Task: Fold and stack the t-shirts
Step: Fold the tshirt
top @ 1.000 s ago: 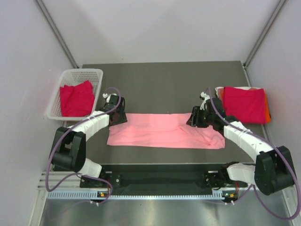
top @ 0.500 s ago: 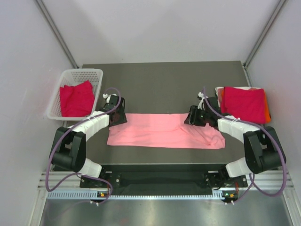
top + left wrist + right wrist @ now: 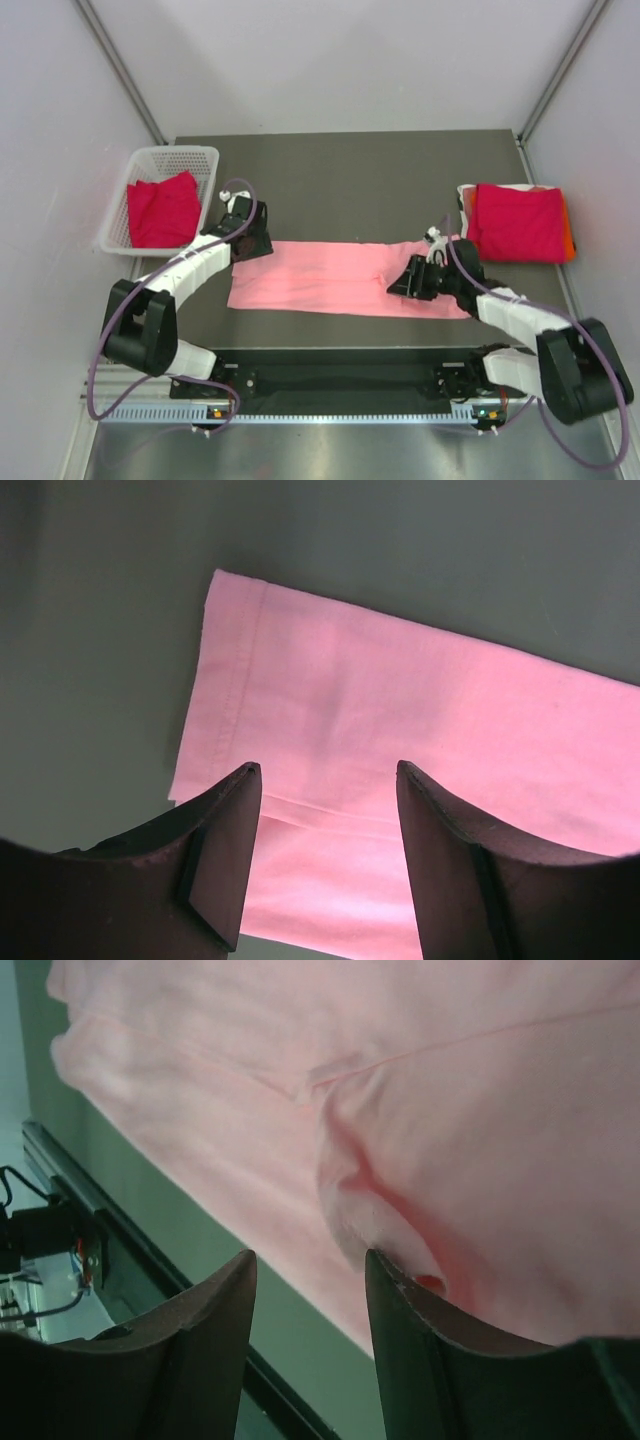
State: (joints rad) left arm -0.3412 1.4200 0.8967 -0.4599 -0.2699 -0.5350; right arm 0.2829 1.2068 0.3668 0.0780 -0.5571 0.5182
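A salmon-pink t-shirt [image 3: 340, 278] lies folded into a long flat strip across the middle of the table. My left gripper [image 3: 256, 244] hovers open over its far left corner; in the left wrist view the pink cloth [image 3: 400, 730] shows between the spread fingers [image 3: 225, 860], untouched. My right gripper [image 3: 398, 284] is open over the strip's right part. In the right wrist view one fingertip [image 3: 395, 1290] rests against a raised wrinkle of the pink shirt [image 3: 350, 1090], with nothing pinched between the jaws. A folded crimson t-shirt [image 3: 518, 222] tops the stack at the right.
A white mesh basket [image 3: 205, 160] at the far left holds another crimson t-shirt [image 3: 160, 212]. Orange [image 3: 569, 240] and white [image 3: 465, 195] cloth show at the right stack's edges. The table's near rail [image 3: 120, 1250] runs just below the pink shirt's front edge.
My right gripper has moved from the strip's far edge toward its near edge and slightly left. My left gripper has shifted a little toward the far side. The shirt's right end has shifted and is rumpled differently; its left part lies as before.
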